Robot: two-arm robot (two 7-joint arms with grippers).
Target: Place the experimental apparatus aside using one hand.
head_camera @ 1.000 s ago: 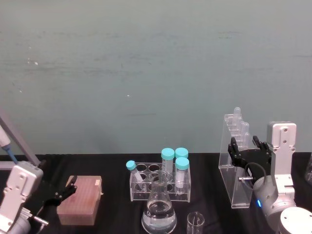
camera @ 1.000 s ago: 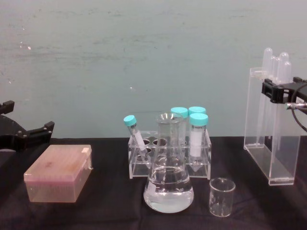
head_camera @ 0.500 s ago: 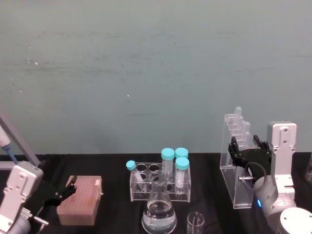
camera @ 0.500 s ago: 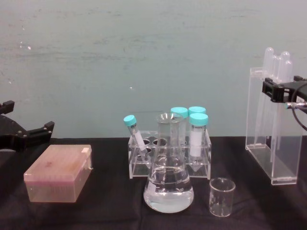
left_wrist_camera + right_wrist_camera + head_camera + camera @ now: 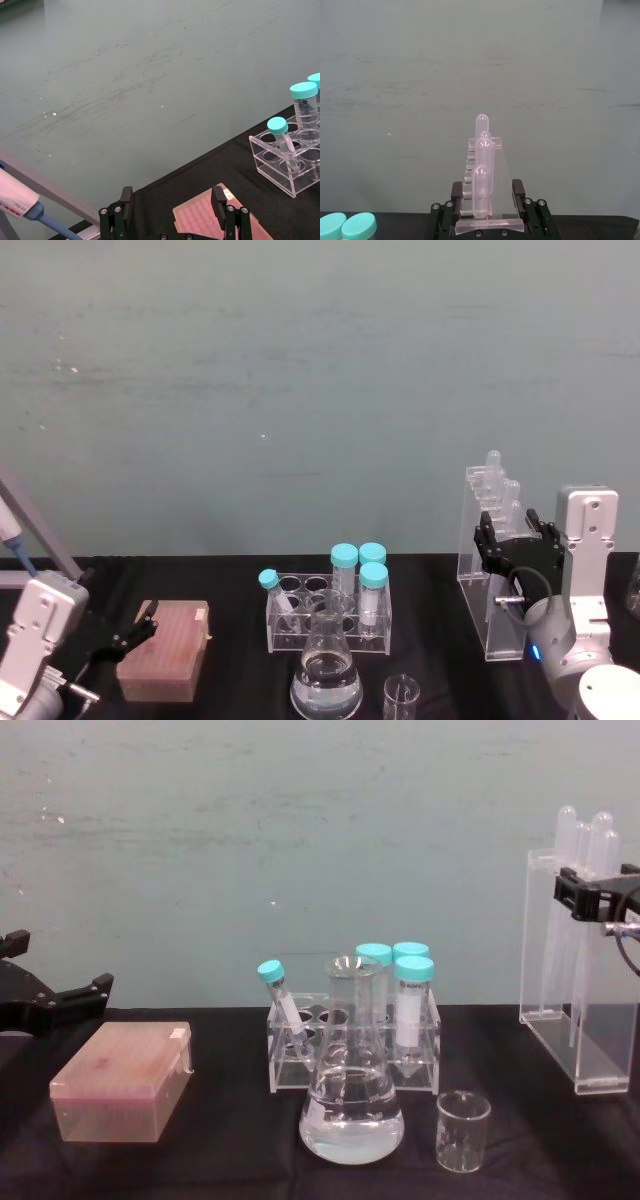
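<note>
- Over on the robot's right side of the table, the right gripper (image 5: 513, 540) is clamping the acrylic stand (image 5: 560, 980), one black finger pressing on each side wall, high up near the top
- From the wrist camera the stand is sitting squarely between the two fingers, its narrow end facing the lens
- The stand is holding upright, a tall, thin box of clear, glossy plastic with a slanted top; its base is hanging low by the black cloth (image 5: 220, 1160), and whether it is touching I cannot tell
- Long clear test tubes (image 5: 484, 150) are poking out of the stand's top in a row, rounded ends up, rising above the fingers
- Centre front, the conical flask (image 5: 351, 1100) is standing on the cloth well apart from that gripper, wide glass base, narrow neck, clear liquid filling the lower part
- Just beside the flask, towards the right arm, the small beaker (image 5: 462, 1130) is standing upright, a plain glass cylinder
- Right behind the flask a clear tube rack (image 5: 328, 615) is carrying tubes with teal screw caps, one of them leaning
- On the robot's left, the left gripper (image 5: 171, 210) is hovering with its fingers spread apart and nothing between them, close to a pink box (image 5: 165, 650) with a matte, dotted top
- A pale green, scuffed wall (image 5: 300, 390) is running behind the table
</note>
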